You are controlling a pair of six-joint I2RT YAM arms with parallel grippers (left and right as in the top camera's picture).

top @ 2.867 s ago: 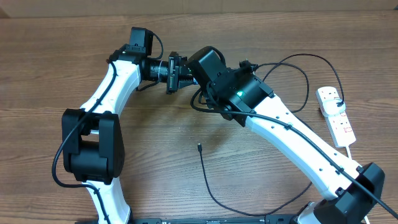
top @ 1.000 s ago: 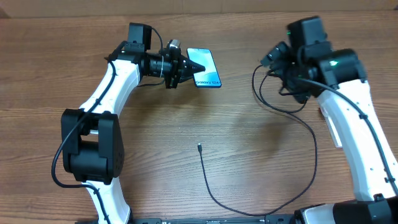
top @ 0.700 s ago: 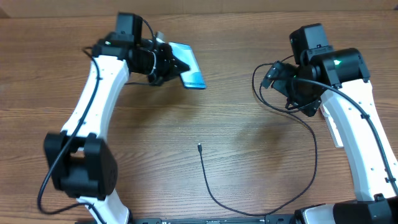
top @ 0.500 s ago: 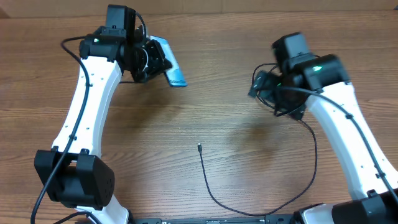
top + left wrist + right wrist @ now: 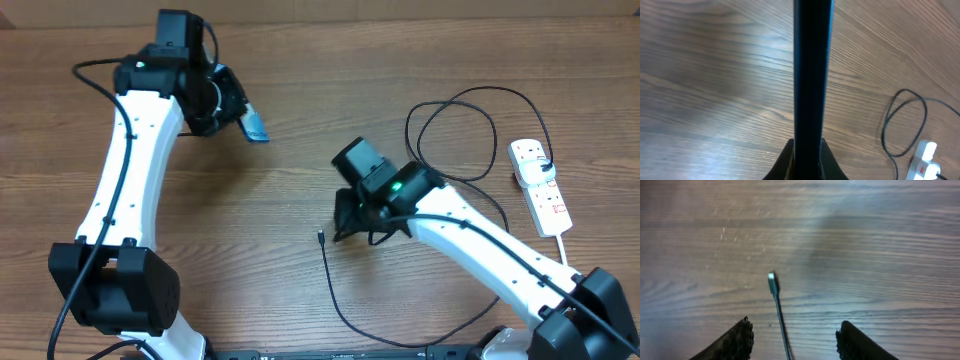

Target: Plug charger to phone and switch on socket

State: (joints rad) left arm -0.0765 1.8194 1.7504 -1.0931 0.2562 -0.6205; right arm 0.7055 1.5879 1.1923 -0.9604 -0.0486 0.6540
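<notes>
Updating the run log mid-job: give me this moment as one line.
left gripper: shut on phone, held edge-on | right gripper: open, over charger end | socket: untouched

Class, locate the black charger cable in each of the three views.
Overhead: charger runs from centre to a loop upper right, beside the socket.
Left wrist: only its loop, lower right, beside the socket.
Right wrist: its connector, centre-left, ahead of the open right gripper.
Shared landmark: the socket, though absent from the right wrist.
</notes>
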